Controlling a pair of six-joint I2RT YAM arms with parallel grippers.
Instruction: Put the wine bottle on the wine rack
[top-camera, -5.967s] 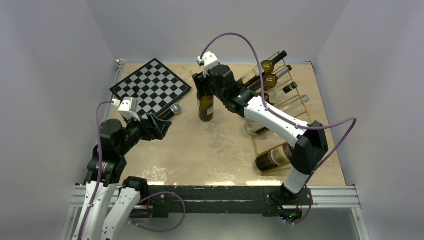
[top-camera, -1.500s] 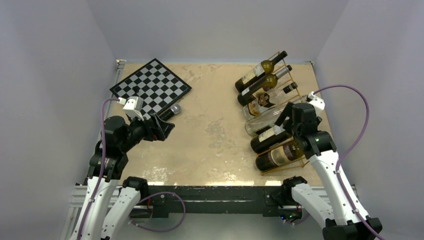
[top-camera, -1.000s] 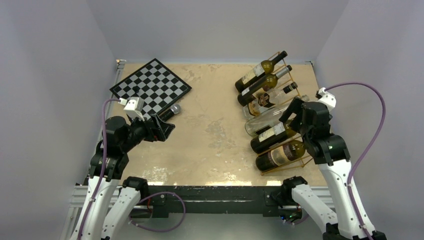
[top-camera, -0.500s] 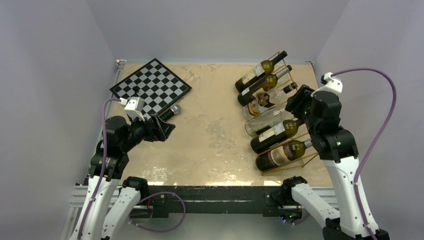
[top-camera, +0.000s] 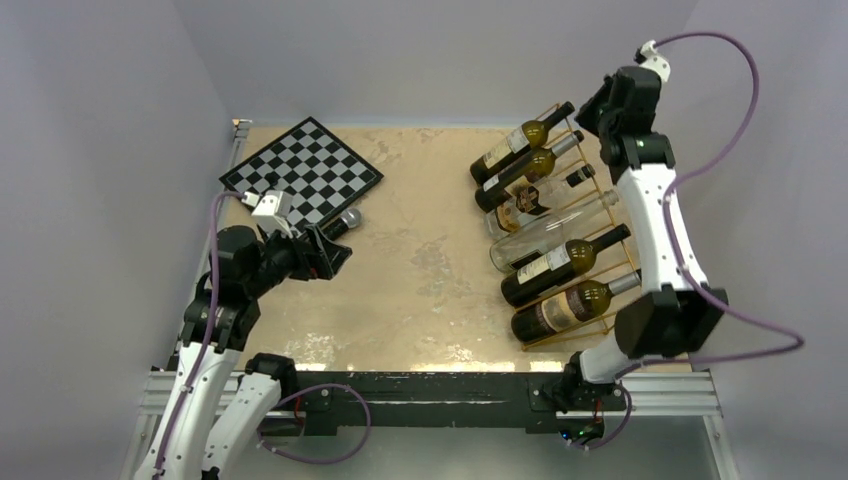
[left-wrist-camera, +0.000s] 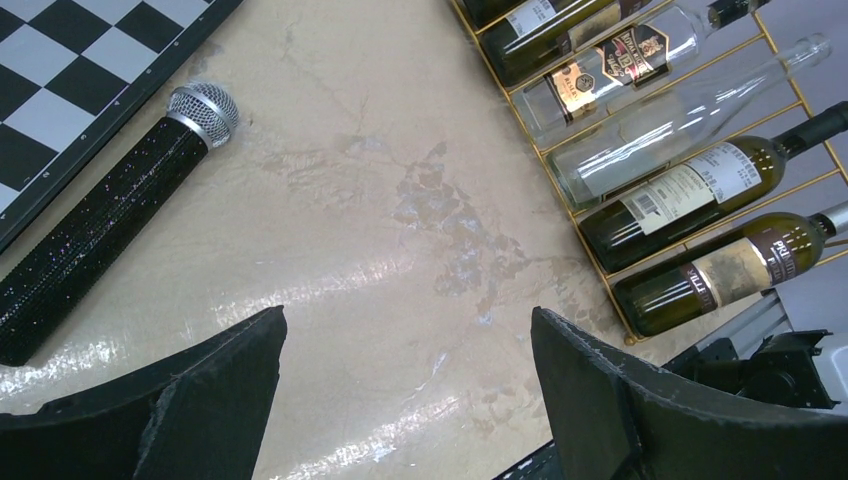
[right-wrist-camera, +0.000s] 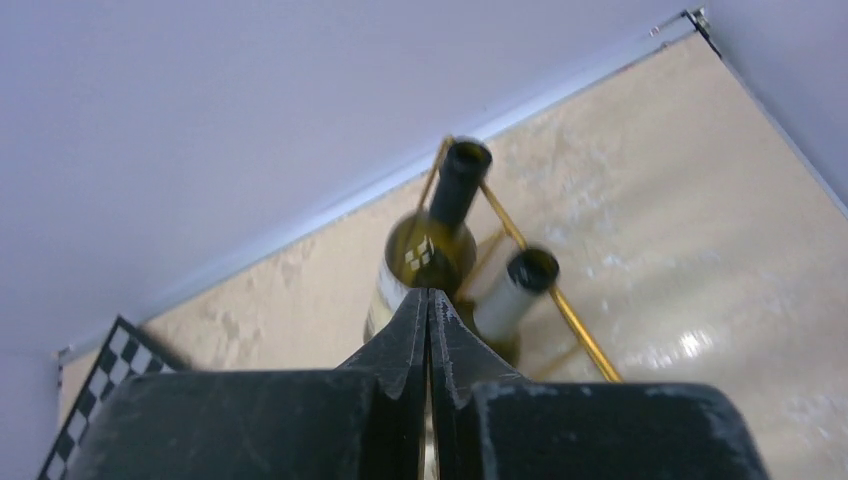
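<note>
The gold wire wine rack (top-camera: 565, 336) lies along the right side of the table with several bottles in its slots. The wine bottle (top-camera: 560, 262), dark green with a white label, rests in the second slot from the front, neck pointing right; the left wrist view shows the bottle (left-wrist-camera: 700, 195) and the rack (left-wrist-camera: 628, 337). My right gripper (top-camera: 592, 112) is raised high over the rack's far end, shut and empty (right-wrist-camera: 428, 296), above two bottle necks and a gold rod (right-wrist-camera: 572, 315). My left gripper (top-camera: 335, 250) hovers open (left-wrist-camera: 408, 330) over bare table.
A black glittery microphone (top-camera: 340, 222) lies beside the chessboard (top-camera: 300, 172) at the back left, close to my left gripper; both show in the left wrist view, microphone (left-wrist-camera: 110, 230) and chessboard (left-wrist-camera: 60, 80). Grey walls enclose the table on three sides.
My right gripper has closed from wide open and the arm has swung up and back from the front bottles to above the rack's far end. The wine bottle stays on the rack. Left arm unmoved.
</note>
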